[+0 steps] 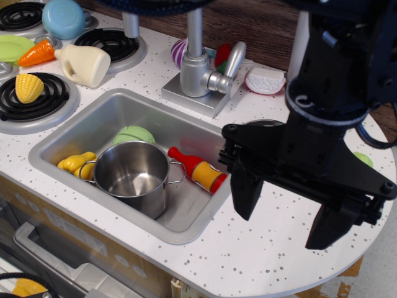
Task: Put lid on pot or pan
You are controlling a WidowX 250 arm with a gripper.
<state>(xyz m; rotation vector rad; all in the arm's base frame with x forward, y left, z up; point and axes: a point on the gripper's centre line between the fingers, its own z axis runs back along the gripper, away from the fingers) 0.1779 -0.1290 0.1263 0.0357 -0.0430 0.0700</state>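
The pot [132, 177] is a small shiny steel cylinder with two wire loop handles. It stands upright and uncovered in the sink [74, 133], at its front. My gripper [284, 228] is large and black. It hangs over the white counter to the right of the sink, with its two fingers [247, 194] spread wide and nothing between them. The lid does not clearly show. Only a dark rounded edge [263, 122] peeks out on the counter behind the gripper, and I cannot tell what it is.
In the sink around the pot lie a green toy [133, 133], a yellow toy [77, 162] and a red-and-yellow bottle [198, 169]. The faucet [198, 62] stands behind the sink. The stove burners at left hold a corn cob [28, 87], cream bottle [84, 64], carrot [36, 53] and blue bowl-like thing [62, 17].
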